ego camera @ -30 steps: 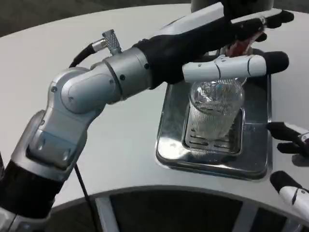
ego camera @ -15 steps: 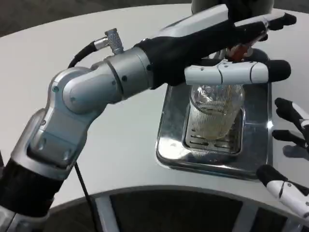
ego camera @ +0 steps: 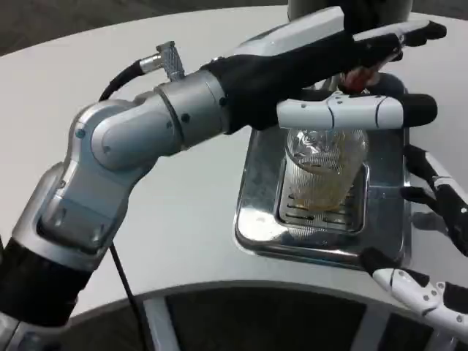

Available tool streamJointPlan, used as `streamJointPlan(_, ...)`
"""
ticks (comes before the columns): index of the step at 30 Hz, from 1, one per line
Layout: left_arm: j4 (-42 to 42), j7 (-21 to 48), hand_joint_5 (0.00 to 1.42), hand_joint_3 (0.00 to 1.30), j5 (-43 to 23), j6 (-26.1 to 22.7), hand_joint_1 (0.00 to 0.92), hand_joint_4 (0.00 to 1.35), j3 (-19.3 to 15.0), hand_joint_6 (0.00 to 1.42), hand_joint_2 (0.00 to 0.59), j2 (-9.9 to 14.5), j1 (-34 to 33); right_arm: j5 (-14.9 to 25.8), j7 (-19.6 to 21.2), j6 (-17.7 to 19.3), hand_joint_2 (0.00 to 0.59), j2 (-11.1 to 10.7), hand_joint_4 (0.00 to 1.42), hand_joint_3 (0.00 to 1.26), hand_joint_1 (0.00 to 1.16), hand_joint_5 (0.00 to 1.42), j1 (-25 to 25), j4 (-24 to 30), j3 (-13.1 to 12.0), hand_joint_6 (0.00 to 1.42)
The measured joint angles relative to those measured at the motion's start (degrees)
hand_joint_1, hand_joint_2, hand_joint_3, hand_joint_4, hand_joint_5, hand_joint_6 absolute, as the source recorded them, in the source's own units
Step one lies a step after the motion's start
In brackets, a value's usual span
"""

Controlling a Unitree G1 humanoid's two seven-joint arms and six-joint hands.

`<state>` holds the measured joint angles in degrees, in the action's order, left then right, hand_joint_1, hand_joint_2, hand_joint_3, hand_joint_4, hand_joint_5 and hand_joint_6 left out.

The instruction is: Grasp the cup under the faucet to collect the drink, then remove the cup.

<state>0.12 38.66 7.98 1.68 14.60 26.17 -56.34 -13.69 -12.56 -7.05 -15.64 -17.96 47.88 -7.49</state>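
Cup [ego camera: 324, 175] on tray [ego camera: 257, 197]; left hand [ego camera: 344, 69] reaches above, right hand [ego camera: 431, 241] spread beside.

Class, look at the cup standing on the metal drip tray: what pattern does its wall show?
Clear, with fine vertical ribbing; the cup shows best in the head view.

The left forearm [ego camera: 139, 139] is silver with rounded joints, a knurled metal plug [ego camera: 168, 58] and black cable [ego camera: 124, 77] at upper left; both hands have white fingers tipped black.
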Motion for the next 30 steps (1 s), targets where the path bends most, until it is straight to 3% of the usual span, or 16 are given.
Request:
streamJointPlan(12, 0.21, 0.00, 0.09, 0.07, 0.01, 0.33, 0.000, 0.00, -0.30, 0.20, 0.138, 0.49, 0.01, 0.05, 4.03, 5.82, 0.244, 2.84, 0.13, 0.11, 0.72, 0.18, 5.46, -9.67, 3.44, 0.22)
streamJointPlan(30, -1.16, 0.91, 0.09, 0.07, 1.27, 2.81, 0.000, 0.00, -0.27, 0.20, 0.138, 1.06, -0.98, -1.17, 7.70, 6.11, 0.245, 4.50, 0.14, 0.12, 0.72, 0.18, 11.91, -16.49, 6.23, 0.23)
